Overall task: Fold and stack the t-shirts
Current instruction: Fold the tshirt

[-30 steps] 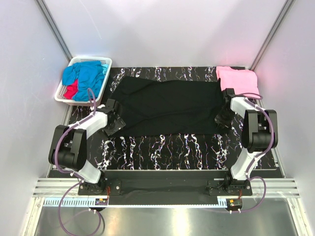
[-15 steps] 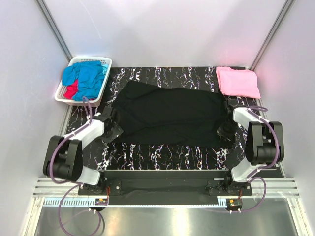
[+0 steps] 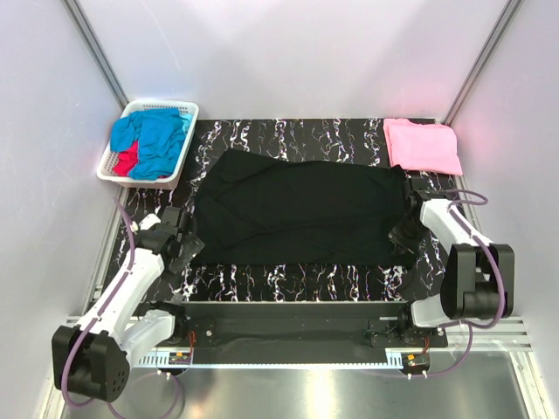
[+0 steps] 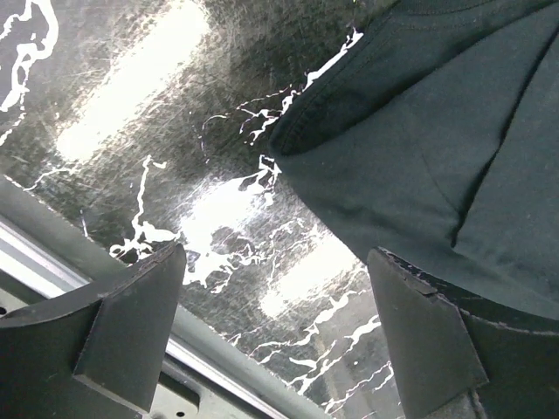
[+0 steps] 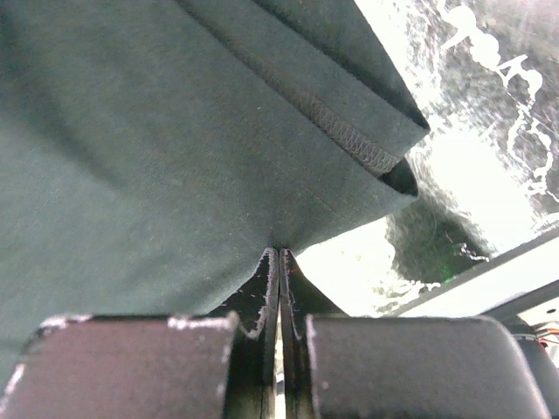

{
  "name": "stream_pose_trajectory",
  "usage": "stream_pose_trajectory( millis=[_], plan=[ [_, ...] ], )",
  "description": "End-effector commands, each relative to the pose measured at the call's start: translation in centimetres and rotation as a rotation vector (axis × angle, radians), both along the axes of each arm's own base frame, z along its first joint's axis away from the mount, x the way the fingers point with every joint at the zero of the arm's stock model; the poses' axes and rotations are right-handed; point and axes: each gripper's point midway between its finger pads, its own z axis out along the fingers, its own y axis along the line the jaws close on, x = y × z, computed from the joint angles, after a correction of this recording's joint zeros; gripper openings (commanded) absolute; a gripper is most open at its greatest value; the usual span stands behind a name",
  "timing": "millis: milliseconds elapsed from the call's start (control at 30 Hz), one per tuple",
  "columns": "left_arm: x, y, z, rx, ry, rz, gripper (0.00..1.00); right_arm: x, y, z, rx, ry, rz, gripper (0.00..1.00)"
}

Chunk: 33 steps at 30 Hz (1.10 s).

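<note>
The large black cloth t-shirt lies spread flat across the middle of the black white-veined table. The right gripper has its fingers pressed together, with the shirt's near right edge pinched between the tips. The left gripper stands wide apart and holds nothing. The shirt's near left corner lies on the table just ahead of it, and the cloth reaches one finger. A folded pink t-shirt sits at the far right corner.
</note>
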Motion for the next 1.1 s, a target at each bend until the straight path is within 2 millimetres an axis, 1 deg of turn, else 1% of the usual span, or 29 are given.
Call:
stream_pose_trajectory(
  millis=[0, 33, 67, 100, 133, 167, 200, 233, 267, 333, 367, 433, 467, 500, 533, 567, 600, 633, 667, 700, 733, 767, 800, 867, 967, 1033, 1067],
  plan=[
    [0.9, 0.1, 1.7, 0.020, -0.041, -0.035, 0.91, 1.4, -0.1, 3.4, -0.003, -0.114, 0.021, 0.01],
    [1.1, -0.3, 1.9, 0.004, -0.041, -0.056, 0.91, 1.9, 0.5, 3.9, 0.024, -0.143, 0.063, 0.02],
    [1.8, -0.6, 2.2, -0.006, -0.060, -0.074, 0.91, 2.3, 1.8, 4.5, 0.067, -0.170, 0.143, 0.03],
    [2.3, -0.9, 2.5, -0.009, -0.071, -0.111, 0.92, 3.0, 2.5, 5.4, 0.073, -0.207, 0.181, 0.04],
    [2.8, -1.7, 2.5, -0.041, -0.075, -0.148, 0.92, 3.3, 3.4, 5.9, 0.081, -0.229, 0.231, 0.11],
    [4.1, -2.3, 3.0, -0.052, -0.124, -0.192, 0.92, 3.7, 4.5, 6.7, 0.071, -0.262, 0.304, 0.14],
    [4.6, -2.7, 3.2, -0.065, -0.143, -0.213, 0.92, 3.9, 5.2, 7.2, 0.064, -0.283, 0.336, 0.17],
    [5.2, -3.6, 3.5, -0.100, -0.167, -0.245, 0.92, 4.1, 5.8, 7.5, 0.065, -0.302, 0.368, 0.19],
    [6.2, -4.0, 4.2, -0.111, -0.213, -0.264, 0.92, 4.0, 6.5, 8.0, 0.054, -0.323, 0.397, 0.19],
    [7.3, -4.5, 4.7, -0.124, -0.244, -0.281, 0.93, 4.1, 6.8, 8.5, 0.037, -0.343, 0.400, 0.20],
    [7.8, -4.4, 5.1, -0.123, -0.251, -0.278, 0.93, 4.3, 6.0, 8.6, -0.020, -0.350, 0.379, 0.20],
    [8.3, -4.6, 5.2, -0.141, -0.238, -0.285, 0.93, 3.9, 5.4, 8.4, -0.053, -0.330, 0.367, 0.21],
    [9.0, -4.8, 5.1, -0.146, -0.229, -0.294, 0.94, 3.9, 4.5, 8.2, -0.103, -0.320, 0.336, 0.21],
    [9.2, -5.0, 5.0, -0.154, -0.220, -0.298, 0.94, 3.5, 4.1, 7.9, -0.122, -0.298, 0.325, 0.21],
    [9.6, -5.7, 5.0, -0.184, -0.221, -0.314, 0.93, 3.5, 4.1, 7.7, -0.124, -0.296, 0.332, 0.21],
    [10.0, -6.3, 4.5, -0.206, -0.208, -0.334, 0.93, 3.3, 4.7, 7.1, -0.092, -0.287, 0.348, 0.21],
    [10.4, -6.7, 4.5, -0.222, -0.217, -0.344, 0.93, 4.0, 5.5, 7.0, -0.057, -0.314, 0.365, 0.21],
    [11.1, -8.3, 4.9, -0.300, -0.253, -0.388, 0.93, 4.1, 6.3, 6.7, -0.017, -0.321, 0.398, 0.21],
    [11.2, -9.0, 4.5, -0.335, -0.254, -0.397, 0.92, 3.9, 7.7, 6.1, 0.056, -0.312, 0.420, 0.21],
    [11.4, -9.5, 3.8, -0.363, -0.237, -0.399, 0.91, 4.3, 8.3, 6.0, 0.077, -0.322, 0.421, 0.21],
    [11.7, -10.1, 3.8, -0.393, -0.241, -0.406, 0.90, 4.3, 9.0, 5.9, 0.095, -0.323, 0.434, 0.21],
    [11.9, -10.3, 3.6, -0.408, -0.232, -0.404, 0.88, 4.3, 9.2, 5.6, 0.094, -0.312, 0.443, 0.20],
    [11.9, -10.5, 3.0, -0.418, -0.207, -0.401, 0.88, 4.4, 9.2, 5.5, 0.090, -0.312, 0.445, 0.20],
    [11.8, -10.5, 2.4, -0.423, -0.184, -0.383, 0.84, 4.5, 9.2, 5.3, 0.080, -0.301, 0.450, 0.20],
    [11.1, -10.0, 1.1, -0.407, -0.146, -0.349, 0.80, 4.2, 9.0, 5.0, 0.071, -0.289, 0.447, 0.20],
    [10.8, -10.0, 0.8, -0.411, -0.136, -0.339, 0.74, 4.1, 8.9, 4.7, 0.070, -0.282, 0.442, 0.19],
    [10.3, -10.0, 0.3, -0.416, -0.122, -0.333, 0.71, 4.1, 9.0, 4.4, 0.070, -0.274, 0.444, 0.20]
  ],
)
